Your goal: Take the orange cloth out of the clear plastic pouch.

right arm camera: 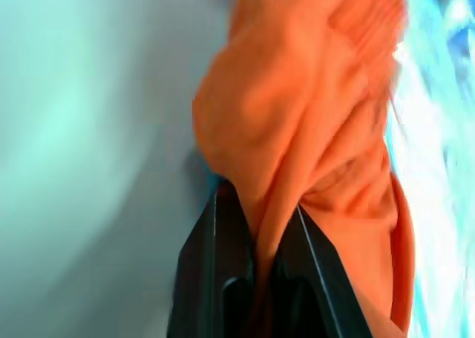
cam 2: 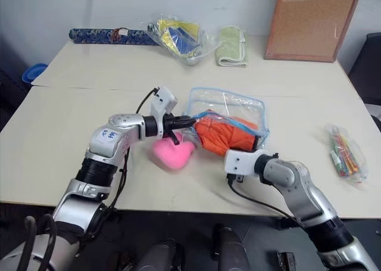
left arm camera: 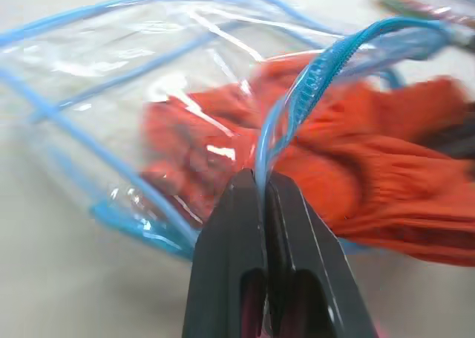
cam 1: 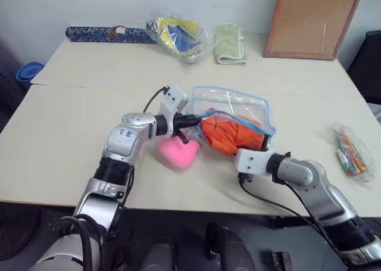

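The clear plastic pouch [cam 1: 233,102] with light blue zipper edging lies in the middle of the table, its mouth facing me. The orange cloth [cam 1: 230,134] bulges out of that mouth, partly still under the clear flap. My left gripper [cam 1: 194,121] comes in from the left and is shut on the pouch's blue zipper edge [left arm camera: 297,100], holding it raised over the cloth. My right gripper [cam 1: 265,143] sits at the cloth's near right side, shut on a fold of the orange cloth [right arm camera: 297,93]; its fingers [right arm camera: 204,264] pinch the fabric between them.
A pink plush lump [cam 1: 177,152] lies just under my left gripper. A packet of coloured pens [cam 1: 353,150] is at the right edge. At the back are a wrinkly clear bag [cam 1: 178,36], a pale green towel [cam 1: 230,43], a dark roll [cam 1: 107,34] and a cork board [cam 1: 312,18].
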Tool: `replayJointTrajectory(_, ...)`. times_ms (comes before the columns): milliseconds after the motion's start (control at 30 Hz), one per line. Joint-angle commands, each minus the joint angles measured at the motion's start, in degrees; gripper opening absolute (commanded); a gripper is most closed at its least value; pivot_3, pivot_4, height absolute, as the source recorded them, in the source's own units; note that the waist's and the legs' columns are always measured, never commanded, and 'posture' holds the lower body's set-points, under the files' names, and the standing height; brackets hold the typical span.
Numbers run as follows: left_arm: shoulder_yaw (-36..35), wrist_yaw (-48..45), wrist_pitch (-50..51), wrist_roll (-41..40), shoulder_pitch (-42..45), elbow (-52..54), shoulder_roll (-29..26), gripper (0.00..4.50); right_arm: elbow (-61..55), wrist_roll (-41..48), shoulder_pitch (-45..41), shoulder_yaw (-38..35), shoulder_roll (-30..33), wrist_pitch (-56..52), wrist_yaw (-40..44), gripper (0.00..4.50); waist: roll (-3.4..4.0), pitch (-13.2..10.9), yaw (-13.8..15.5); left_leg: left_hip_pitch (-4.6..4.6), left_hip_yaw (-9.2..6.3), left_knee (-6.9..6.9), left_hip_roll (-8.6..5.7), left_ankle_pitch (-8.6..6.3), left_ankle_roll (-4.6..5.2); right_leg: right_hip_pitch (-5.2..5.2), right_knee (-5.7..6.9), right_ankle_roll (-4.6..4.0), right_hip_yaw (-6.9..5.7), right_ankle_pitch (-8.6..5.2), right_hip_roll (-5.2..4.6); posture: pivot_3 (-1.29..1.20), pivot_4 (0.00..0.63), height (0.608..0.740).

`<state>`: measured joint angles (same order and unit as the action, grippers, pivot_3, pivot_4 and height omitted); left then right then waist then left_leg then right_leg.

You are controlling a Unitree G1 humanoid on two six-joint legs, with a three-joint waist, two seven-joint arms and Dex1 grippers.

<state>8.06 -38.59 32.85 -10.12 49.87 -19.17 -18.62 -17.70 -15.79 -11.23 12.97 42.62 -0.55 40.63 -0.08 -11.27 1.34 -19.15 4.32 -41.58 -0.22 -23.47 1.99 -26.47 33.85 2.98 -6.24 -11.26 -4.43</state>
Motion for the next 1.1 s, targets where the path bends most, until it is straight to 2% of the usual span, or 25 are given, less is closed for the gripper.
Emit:
replayJointTrajectory(33,0.21,1.76,-8.83,4.57,3.08,-6.28,-1.63,0.0,-7.82,4.77,5.18,-5.19,5.74,5.82,4.64,0.02,0.0,0.0,0.14,0.0,0.01,0.01,-0.01,0.0,0.0,-0.01,0.0,0.0,-0.01,0.0,0.02,0.0,0.15,0.74)
replayJointTrajectory(167,0.21,2.48,-15.71,8.02,5.98,-14.7,-3.34,0.0,-9.02,7.63,13.12,-11.76,11.56,9.23,7.16,0.02,-0.01,0.0,0.16,0.01,0.04,0.05,-0.03,0.0,0.01,0.02,-0.05,0.01,-0.05,0.0,0.03,0.0,0.15,0.74)
replayJointTrajectory(367,-0.03,-1.18,-20.46,9.23,7.54,-18.6,-6.12,0.0,1.38,6.69,18.01,-20.34,12.89,10.05,4.13,0.02,-0.01,0.0,0.14,0.04,0.11,0.08,-0.02,0.0,0.01,0.02,-0.03,0.01,-0.03,0.0,0.02,0.0,0.15,0.74)
replayJointTrajectory(533,1.5,-11.3,-18.06,6.33,1.13,-4.75,-9.12,0.0,17.77,11.8,14.87,-31.11,10.31,-0.08,-2.06,0.02,0.0,0.0,0.07,0.06,0.17,0.14,-0.01,0.01,0.03,0.0,-0.02,0.0,0.03,0.0,-0.03,0.0,0.15,0.74)
replayJointTrajectory(633,2.34,-15.25,-16.11,5.18,-2.84,3.77,-10.55,0.0,21.88,14.28,13.57,-35.3,9.43,-5.67,-3.84,0.02,0.0,0.0,0.17,0.05,0.14,0.14,0.02,0.02,0.04,-0.01,-0.02,0.0,0.03,0.0,-0.12,0.0,0.15,0.74)
replayJointTrajectory(733,3.45,-20.38,-14.34,2.95,-8.13,13.79,-12.67,0.0,18.75,18.38,15.33,-37.43,7.5,-8.79,-2.47,0.02,0.0,0.0,0.01,0.07,0.12,0.16,0.08,0.02,0.03,0.0,-0.04,-0.02,0.09,-0.01,-0.14,0.0,0.15,0.74)
replayJointTrajectory(867,4.53,-23.26,-13.7,2.09,-12.23,19.98,-14.17,0.0,12.6,22.24,16.86,-37.1,4.95,-11.91,-1.16,0.02,0.04,0.01,-0.1,0.12,0.14,0.22,0.11,0.04,-0.04,-0.01,-0.02,-0.05,0.14,-0.03,-0.13,0.0,0.15,0.74)
replayJointTrajectory(933,5.51,-23.25,-14.4,3.21,-13.71,21.61,-14.49,0.46,11.09,21.83,17.0,-36.32,3.83,-14.02,-2.55,0.0,0.05,0.01,-0.1,0.22,0.2,0.23,0.09,0.05,-0.04,0.02,0.03,-0.05,0.24,-0.03,-0.12,0.0,0.15,0.74)
replayJointTrajectory(967,5.82,-23.62,-14.6,3.29,-14.13,22.25,-14.62,0.64,10.77,21.54,16.88,-36.17,3.41,-15.14,-3.35,0.59,0.05,0.01,-0.07,0.23,0.22,0.23,0.09,0.05,-0.04,0.02,0.03,-0.06,0.26,-0.03,-0.12,0.0,0.15,0.74)
replayJointTrajectory(1100,5.88,-24.75,-15.16,2.88,-14.24,23.71,-15.2,1.82,9.6,21.99,16.96,-36.26,3.14,-16.48,-3.47,1.76,0.05,0.01,0.08,0.29,0.23,0.26,0.09,0.04,-0.04,0.06,0.02,-0.06,0.27,-0.03,-0.12,0.0,0.15,0.74)
